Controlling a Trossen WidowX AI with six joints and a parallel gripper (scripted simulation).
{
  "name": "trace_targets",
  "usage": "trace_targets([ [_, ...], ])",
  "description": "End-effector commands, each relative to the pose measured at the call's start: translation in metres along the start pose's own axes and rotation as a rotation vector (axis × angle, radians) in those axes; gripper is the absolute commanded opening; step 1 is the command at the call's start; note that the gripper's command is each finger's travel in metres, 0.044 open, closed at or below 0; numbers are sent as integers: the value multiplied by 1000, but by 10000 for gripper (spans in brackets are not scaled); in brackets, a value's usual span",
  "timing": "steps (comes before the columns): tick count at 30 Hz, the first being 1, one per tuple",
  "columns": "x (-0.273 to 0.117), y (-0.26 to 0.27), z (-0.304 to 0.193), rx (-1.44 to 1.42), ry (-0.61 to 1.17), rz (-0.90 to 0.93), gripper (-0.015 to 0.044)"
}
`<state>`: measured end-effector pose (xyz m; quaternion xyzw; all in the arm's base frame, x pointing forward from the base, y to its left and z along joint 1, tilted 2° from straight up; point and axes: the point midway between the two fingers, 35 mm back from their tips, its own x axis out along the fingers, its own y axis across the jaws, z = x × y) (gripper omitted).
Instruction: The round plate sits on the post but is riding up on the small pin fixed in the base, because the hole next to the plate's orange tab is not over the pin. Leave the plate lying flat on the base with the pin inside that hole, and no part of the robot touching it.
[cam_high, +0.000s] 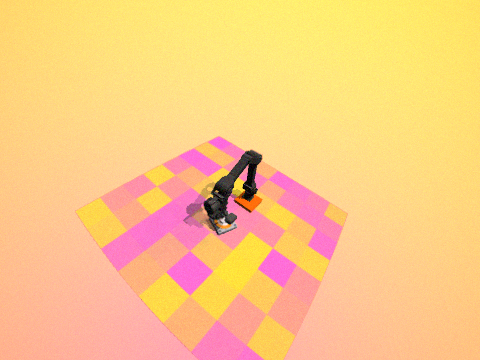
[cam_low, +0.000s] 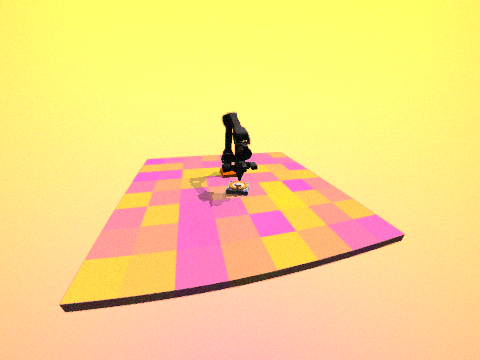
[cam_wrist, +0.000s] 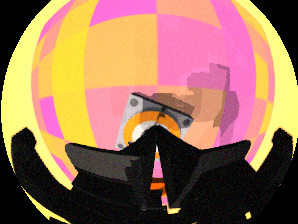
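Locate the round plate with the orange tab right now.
In the exterior view the round white plate lies on its grey square base, mid-floor, directly beneath the shut black gripper, just in front of the arm's orange mount.

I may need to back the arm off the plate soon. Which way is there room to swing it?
Crowded: the shut hand hangs right over the round plate on its grey base, with the arm's orange mount just behind. Free: nothing stands on the checkered floor in front, or to either side of the base.
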<state>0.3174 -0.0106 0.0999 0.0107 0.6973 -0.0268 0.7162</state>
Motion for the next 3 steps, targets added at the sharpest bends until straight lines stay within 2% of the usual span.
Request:
trace_targets([
  [1,0,0,0,0,-2,0,0],
  [3,0,0,0,0,-2,0,0],
])
